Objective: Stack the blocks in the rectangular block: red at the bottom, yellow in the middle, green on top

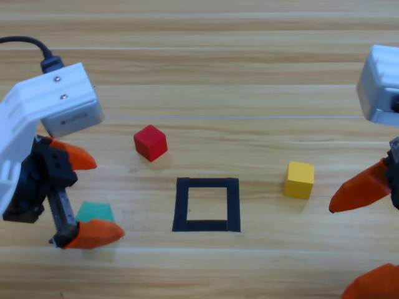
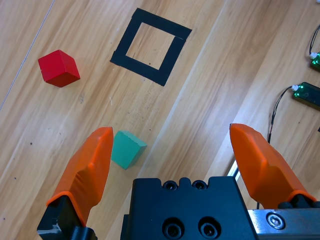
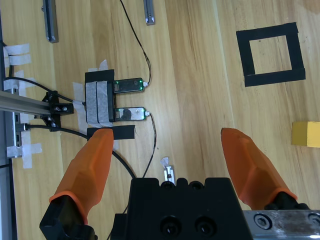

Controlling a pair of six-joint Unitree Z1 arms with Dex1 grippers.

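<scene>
Wooden tabletop (image 1: 249, 81) under me, and nothing stacked yet inside the rectangular block (image 1: 206, 204). My left gripper (image 1: 93, 196) is spread wide and empty, with green (image 2: 127, 149) just beside one jaw; red (image 1: 150, 142) lies farther ahead, toward the square. I judge red goes first, so I should centre the jaws squarely over it before closing. My right gripper (image 1: 368, 240) waits open and empty, yellow (image 1: 299, 179) nearby.
</scene>
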